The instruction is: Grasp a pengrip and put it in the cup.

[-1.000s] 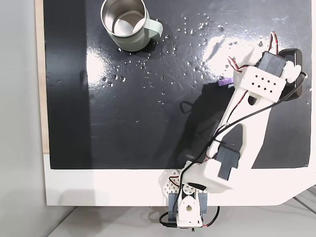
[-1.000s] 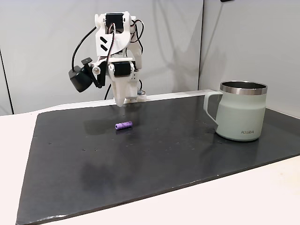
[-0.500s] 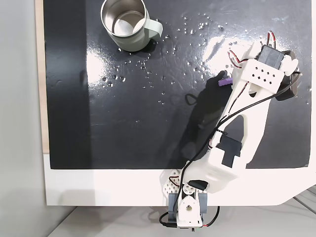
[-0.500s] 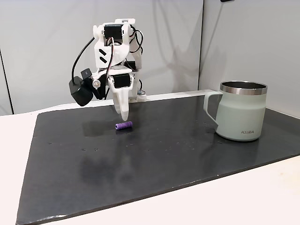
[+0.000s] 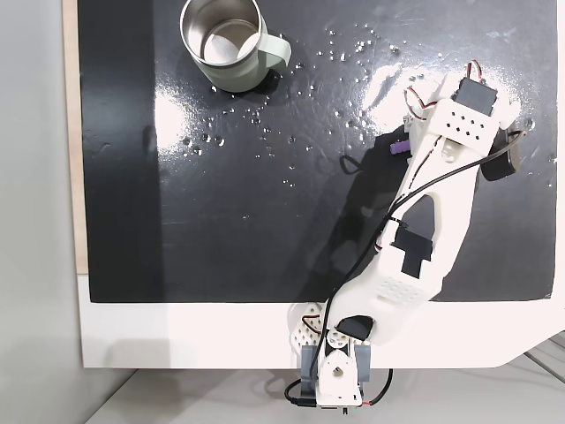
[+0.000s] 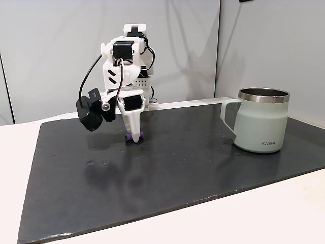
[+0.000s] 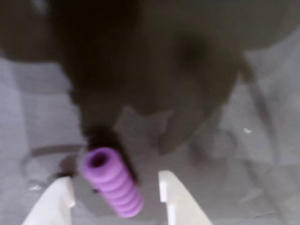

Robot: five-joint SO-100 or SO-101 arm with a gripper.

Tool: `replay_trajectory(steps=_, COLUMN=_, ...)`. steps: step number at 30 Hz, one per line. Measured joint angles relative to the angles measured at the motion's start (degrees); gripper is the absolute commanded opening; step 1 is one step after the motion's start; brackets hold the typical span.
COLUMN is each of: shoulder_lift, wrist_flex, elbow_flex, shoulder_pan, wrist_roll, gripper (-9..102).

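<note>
Pengrip point(image 7: 112, 187): purple, ribbed, hollow at the end facing my wrist camera. It lies on the dark mat point(image 5: 247, 203), between my two white fingertips, nearer the left tip in the wrist view. That view is blurred, so I cannot tell whether either tip touches it. From above, a short purple end point(image 5: 399, 147) pokes out at the left of my arm point(image 5: 424, 238); the rest is covered. From the side, a small purple piece point(image 6: 135, 136) shows at the foot of my finger.

My gripper point(image 7: 116, 190): fingers apart, one on each side of the pengrip, not clamped on it. In the side view the gripper point(image 6: 133, 133) points straight down with its tip at the mat; the second finger is hard to pick out there. From above, my own upper parts hide the fingertips.

Cup point(image 5: 231, 46): pale green, shiny steel inside, handle pointing right in the top view. It stands upright near the mat's top edge, its upper rim cut off by the picture edge. In the side view the cup point(image 6: 261, 121) stands well apart from me, at the right, handle toward my gripper.

Mat: glossy, with glare patches and small bright specks from above; what the specks are, I cannot tell.

Table point(image 5: 221, 336): white, showing below the mat.
</note>
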Motion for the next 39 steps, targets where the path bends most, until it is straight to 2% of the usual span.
replay_trajectory(steps=9, shoulder_lift=-1.4, wrist_flex=0.6, elbow_flex=-1.5, shoulder_pan=0.0, wrist_roll=0.6, gripper=0)
replay_trajectory(steps=19, shoulder_lift=-1.4, wrist_flex=0.5, elbow_flex=-1.5, shoulder_pan=-0.8, wrist_roll=1.5, gripper=0)
replay_trajectory(steps=23, shoulder_lift=-1.5, wrist_flex=3.3, elbow_flex=-4.4, shoulder_pan=-1.7, wrist_roll=3.3, gripper=0)
replay_trajectory(steps=31, shoulder_lift=6.6, wrist_flex=11.7, elbow_flex=-15.4, shoulder_pan=-7.6, wrist_roll=6.9, gripper=0)
replay_trajectory(steps=39, shoulder_lift=15.1, wrist_flex=12.2, elbow_flex=-20.1, shoulder_pan=-14.2, wrist_roll=9.9, gripper=0)
